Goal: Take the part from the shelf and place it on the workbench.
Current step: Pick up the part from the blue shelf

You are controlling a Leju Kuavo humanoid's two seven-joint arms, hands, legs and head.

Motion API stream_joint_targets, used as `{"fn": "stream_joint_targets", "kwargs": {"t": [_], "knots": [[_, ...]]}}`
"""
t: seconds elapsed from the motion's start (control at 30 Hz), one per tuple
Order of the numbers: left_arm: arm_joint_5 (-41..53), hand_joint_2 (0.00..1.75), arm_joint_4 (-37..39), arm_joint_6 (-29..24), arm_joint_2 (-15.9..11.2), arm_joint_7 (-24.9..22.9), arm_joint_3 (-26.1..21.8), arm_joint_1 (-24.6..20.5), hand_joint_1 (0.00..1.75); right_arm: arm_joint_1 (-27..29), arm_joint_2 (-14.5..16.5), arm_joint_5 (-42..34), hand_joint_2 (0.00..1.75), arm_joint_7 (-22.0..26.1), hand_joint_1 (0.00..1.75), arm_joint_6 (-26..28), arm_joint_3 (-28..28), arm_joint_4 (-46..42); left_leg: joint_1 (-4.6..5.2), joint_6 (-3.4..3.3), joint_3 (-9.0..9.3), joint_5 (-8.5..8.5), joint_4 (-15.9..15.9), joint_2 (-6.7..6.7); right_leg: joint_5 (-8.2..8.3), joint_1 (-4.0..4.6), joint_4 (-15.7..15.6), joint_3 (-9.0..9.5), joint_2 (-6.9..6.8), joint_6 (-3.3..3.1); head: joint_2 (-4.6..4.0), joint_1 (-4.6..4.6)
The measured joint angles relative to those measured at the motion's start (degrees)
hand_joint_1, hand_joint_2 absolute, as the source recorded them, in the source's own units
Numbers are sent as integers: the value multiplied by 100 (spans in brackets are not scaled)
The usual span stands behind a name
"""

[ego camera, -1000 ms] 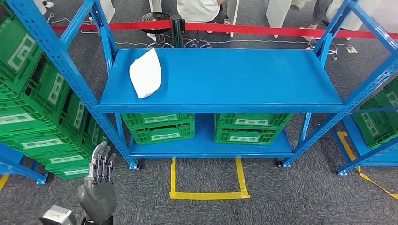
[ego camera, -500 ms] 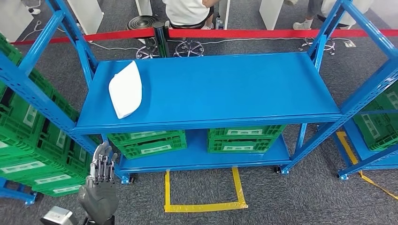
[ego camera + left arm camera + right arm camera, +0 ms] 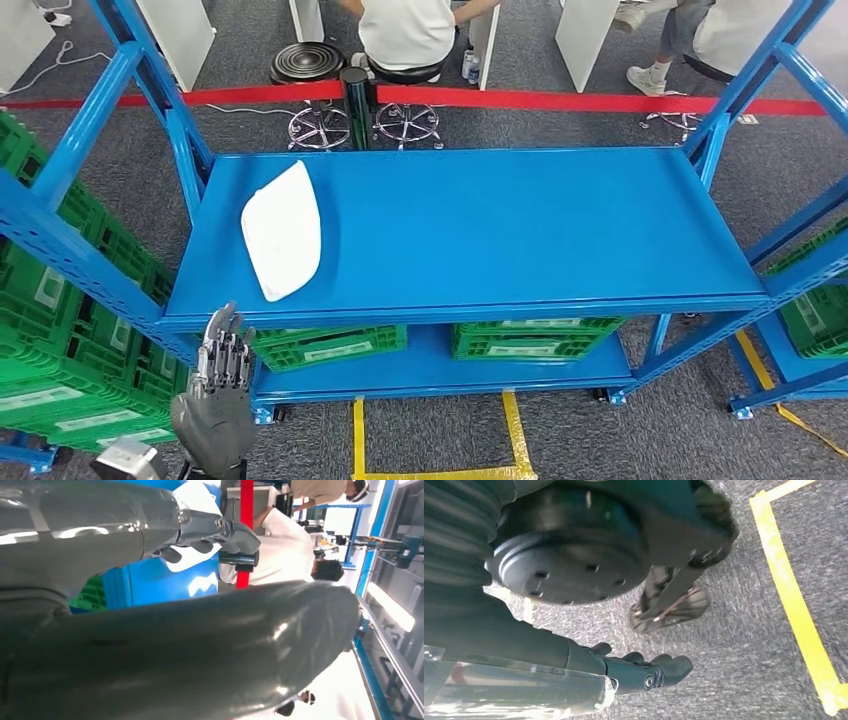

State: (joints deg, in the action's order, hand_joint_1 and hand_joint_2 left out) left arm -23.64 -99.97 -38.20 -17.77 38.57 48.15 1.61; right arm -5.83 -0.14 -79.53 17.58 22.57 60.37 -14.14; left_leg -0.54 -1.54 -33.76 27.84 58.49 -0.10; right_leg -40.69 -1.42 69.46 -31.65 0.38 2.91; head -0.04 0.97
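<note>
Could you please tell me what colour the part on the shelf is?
The part is plain white, clearest in the head view.

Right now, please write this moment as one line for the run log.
stage: before the reach | part: on shelf, untouched | left hand: raised below shelf edge, holds nothing | right hand: hangs over floor, holds nothing

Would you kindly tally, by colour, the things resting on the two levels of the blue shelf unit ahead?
White flat part on the top level: 1
Green plastic crates on the bottom level: 4 (two stacked at left, two stacked at right)
Total: 5
</note>
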Motion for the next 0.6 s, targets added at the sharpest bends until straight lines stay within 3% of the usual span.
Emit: {"fn": "stream_joint_targets", "kwargs": {"t": [0.1,0.17,0.3,0.6], "knots": [[-24,0,2,2,0,49,3,2,0,14,-7,23,175,-9,0,1,1,2,9,44,170,130,-6,-12,829,53,-860,22,-15,-132,0,66],[-42,0,3,-19,-1,93,6,13,0,25,-4,45,175,-17,0,3,10,2,7,104,201,168,8,-27,1041,103,-1148,20,-23,-219,0,84],[-62,0,-26,-61,-16,162,19,62,0,30,5,101,175,-28,0,16,58,4,14,77,228,251,27,-27,1145,113,-1193,66,-11,-136,0,49],[-58,0,-56,-48,-35,169,31,111,0,-11,30,55,175,-49,0,16,138,4,5,145,273,281,-52,-10,1080,132,-1190,78,-11,-230,0,-1]]}}
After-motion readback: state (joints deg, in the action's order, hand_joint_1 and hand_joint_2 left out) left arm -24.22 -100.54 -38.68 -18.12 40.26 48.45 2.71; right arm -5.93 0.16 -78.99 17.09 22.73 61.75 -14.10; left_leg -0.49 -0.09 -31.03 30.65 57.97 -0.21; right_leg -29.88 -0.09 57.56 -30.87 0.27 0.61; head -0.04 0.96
